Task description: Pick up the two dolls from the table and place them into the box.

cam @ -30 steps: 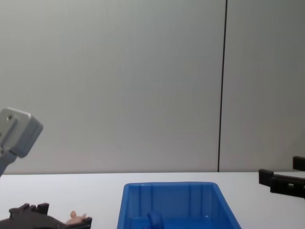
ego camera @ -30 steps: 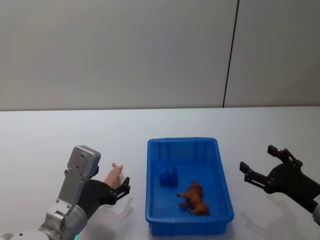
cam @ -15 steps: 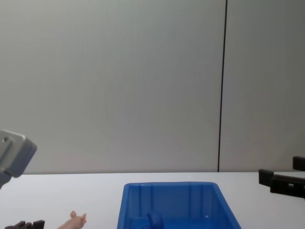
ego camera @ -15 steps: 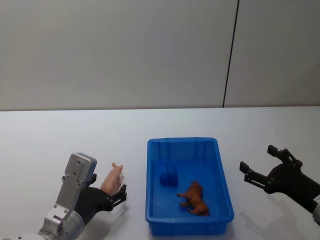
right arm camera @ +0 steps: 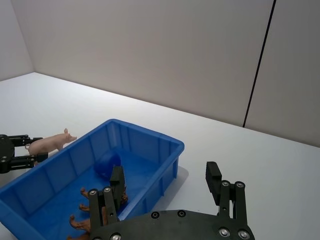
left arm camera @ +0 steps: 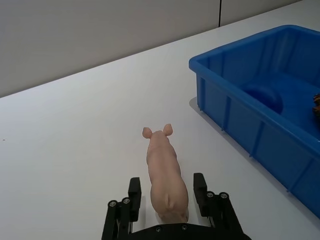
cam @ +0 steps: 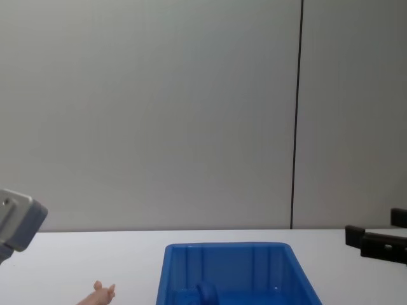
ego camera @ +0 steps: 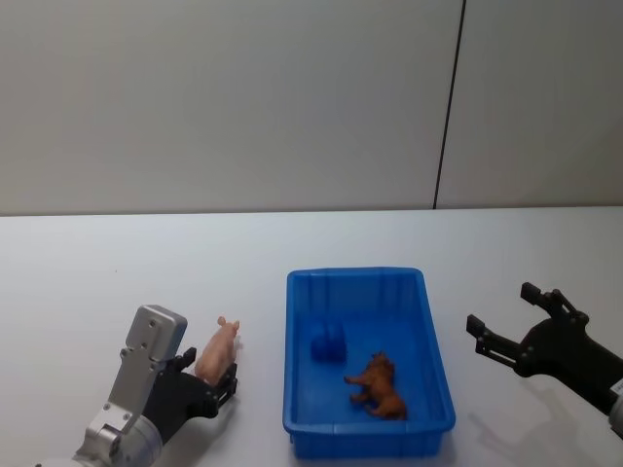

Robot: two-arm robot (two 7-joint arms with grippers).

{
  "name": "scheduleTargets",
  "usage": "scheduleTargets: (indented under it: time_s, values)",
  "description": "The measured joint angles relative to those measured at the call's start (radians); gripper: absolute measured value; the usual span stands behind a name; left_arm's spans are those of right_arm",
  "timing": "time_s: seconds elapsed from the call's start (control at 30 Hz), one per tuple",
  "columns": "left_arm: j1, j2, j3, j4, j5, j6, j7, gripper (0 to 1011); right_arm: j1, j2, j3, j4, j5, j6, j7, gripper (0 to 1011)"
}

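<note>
Fingers [left arm camera: 133, 199] of our left gripper [left arm camera: 166, 199] are standing spread on either side of the pink doll [left arm camera: 165, 175], which is lying on the white table [left arm camera: 75, 130] just left of the blue box [ego camera: 433, 362]. We are holding our right gripper [ego camera: 506, 326] unclenched beside the box, where the brown doll [ego camera: 378, 386] is lying.

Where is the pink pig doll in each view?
Head: pig left of the box, between the left gripper jaws.
Left wrist: pig at bottom centre.
Right wrist: pig far off, beyond the box.
Chest: pig at bottom left.
Shared landmark: the box.
</note>
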Motion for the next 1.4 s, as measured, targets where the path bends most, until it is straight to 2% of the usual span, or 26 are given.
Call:
scheduleTargets:
  time_s: [0.03,0.07,0.13,0.33,0.57,1.0,1.23,1.4]
  values:
    - [-0.001,-0.001,-0.001,0.005,0.003,-0.002,-0.004,681,0.0,0.0,0.0,0.0,0.0,0.0,0.0,1001]
    - [-0.002,-0.001,-0.001,0.007,0.004,-0.002,-0.005,621,0.0,0.0,0.0,0.0,0.0,0.0,0.0,1001]
    - [-0.003,-0.002,-0.001,0.01,0.006,-0.004,-0.009,589,0.0,0.0,0.0,0.0,0.0,0.0,0.0,1001]
    - [-0.005,-0.002,-0.005,0.017,0.014,-0.013,-0.02,399,0.0,0.0,0.0,0.0,0.0,0.0,0.0,1001]
    - [-0.008,0.0,-0.012,0.009,0.023,-0.03,-0.023,391,0.0,0.0,0.0,0.0,0.0,0.0,0.0,1001]
    - [-0.023,0.006,-0.033,-0.056,0.051,-0.084,-0.022,391,0.0,0.0,0.0,0.0,0.0,0.0,0.0,1001]
    - [-0.049,-0.009,-0.036,-0.09,0.076,-0.113,-0.04,390,0.0,0.0,0.0,0.0,0.0,0.0,0.0,1001]
    - [-0.073,-0.037,-0.025,-0.1,0.097,-0.127,-0.068,390,0.0,0.0,0.0,0.0,0.0,0.0,0.0,1001]
